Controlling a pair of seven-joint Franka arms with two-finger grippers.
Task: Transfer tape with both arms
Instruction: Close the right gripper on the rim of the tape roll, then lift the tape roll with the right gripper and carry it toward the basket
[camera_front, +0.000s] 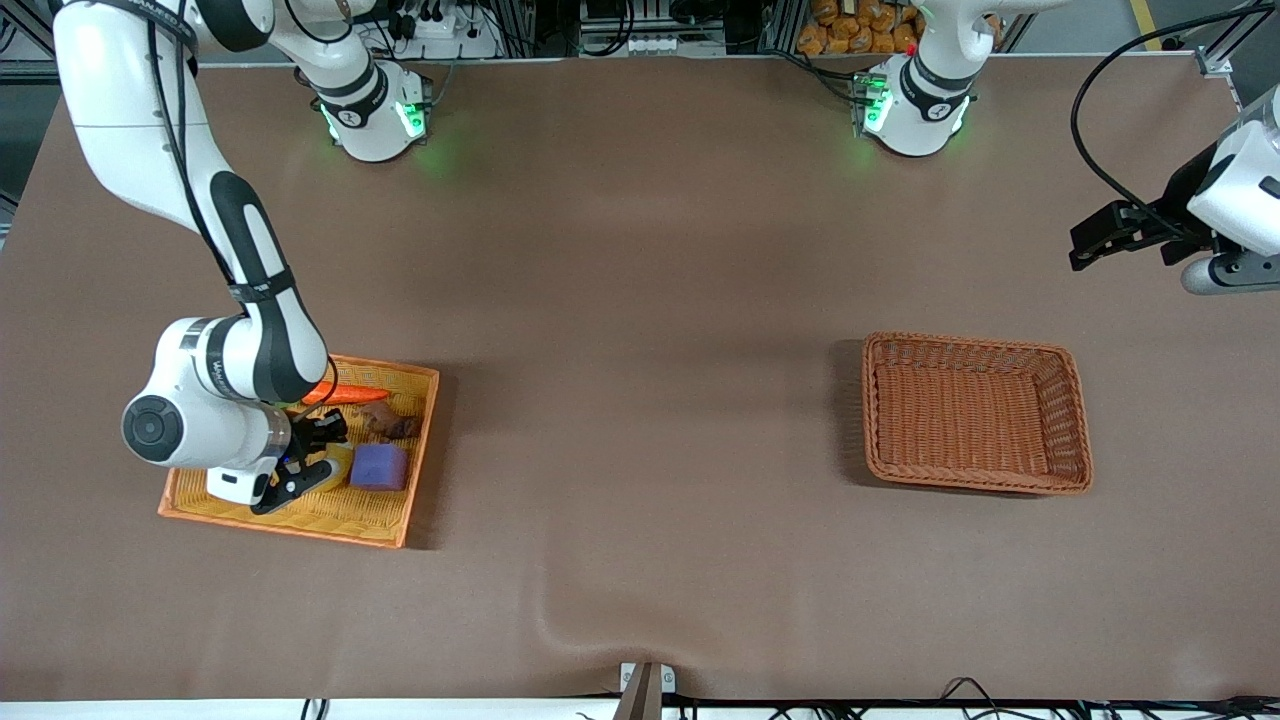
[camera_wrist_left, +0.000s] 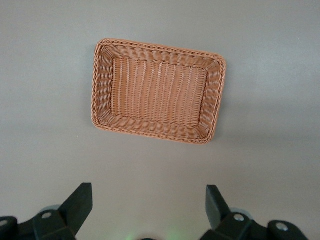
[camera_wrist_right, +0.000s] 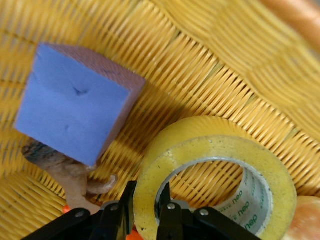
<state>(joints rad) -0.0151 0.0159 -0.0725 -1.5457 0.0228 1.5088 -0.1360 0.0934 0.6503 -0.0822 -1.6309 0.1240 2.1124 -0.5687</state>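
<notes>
The tape (camera_wrist_right: 210, 131), a yellow translucent roll with a pale inner core, lies in the orange-yellow basket (camera_front: 398, 522) at the right arm's end of the table. My right gripper (camera_wrist_right: 148, 186) is down in that basket and shut on the roll's wall, one finger outside the ring and one inside. In the front view the right gripper (camera_front: 300, 470) hides most of the tape (camera_front: 338, 466). My left gripper (camera_front: 1085, 245) waits open and empty in the air at the left arm's end. In the left wrist view the left gripper (camera_wrist_left: 148, 189) has only tablecloth between its fingers.
A purple foam block (camera_wrist_right: 75, 100) lies right beside the tape in the basket, with a carrot (camera_front: 345, 395) and a brown toy (camera_front: 392, 423) farther from the front camera. An empty brown wicker basket (camera_front: 1072, 400) stands toward the left arm's end.
</notes>
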